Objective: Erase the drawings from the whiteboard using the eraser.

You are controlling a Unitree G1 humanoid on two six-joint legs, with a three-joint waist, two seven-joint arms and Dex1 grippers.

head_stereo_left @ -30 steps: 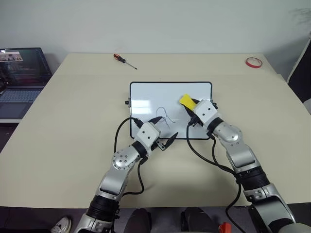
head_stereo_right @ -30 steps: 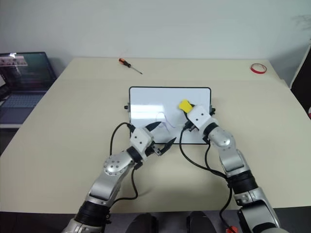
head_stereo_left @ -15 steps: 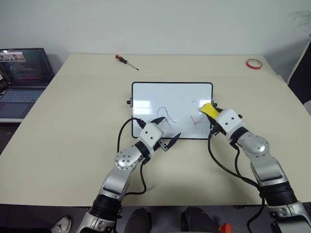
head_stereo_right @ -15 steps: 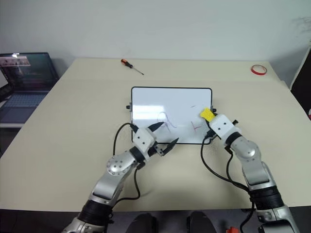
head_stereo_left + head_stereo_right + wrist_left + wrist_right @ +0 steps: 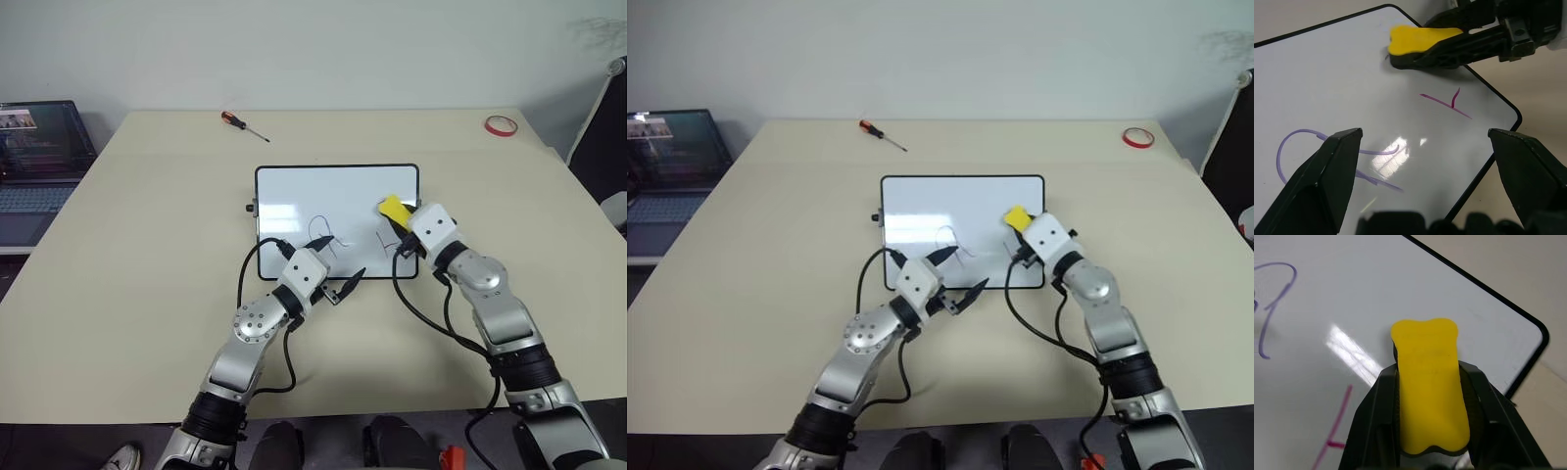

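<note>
Left eye view: eraser (image 5: pixel 396 209) near whiteboard (image 5: pixel 294 196) right edge.

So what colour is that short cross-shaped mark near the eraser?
Red mark, clearest in the left wrist view.

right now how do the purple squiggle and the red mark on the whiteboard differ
The purple squiggle is a curved loop with trailing strokes; the red mark is a straight line with a short tick crossing it. The purple squiggle is the larger. The red mark lies nearer the eraser held in the right gripper; the purple squiggle sits by a finger of the open left gripper. Both are thin marker lines, unerased, on the whiteboard.
</note>
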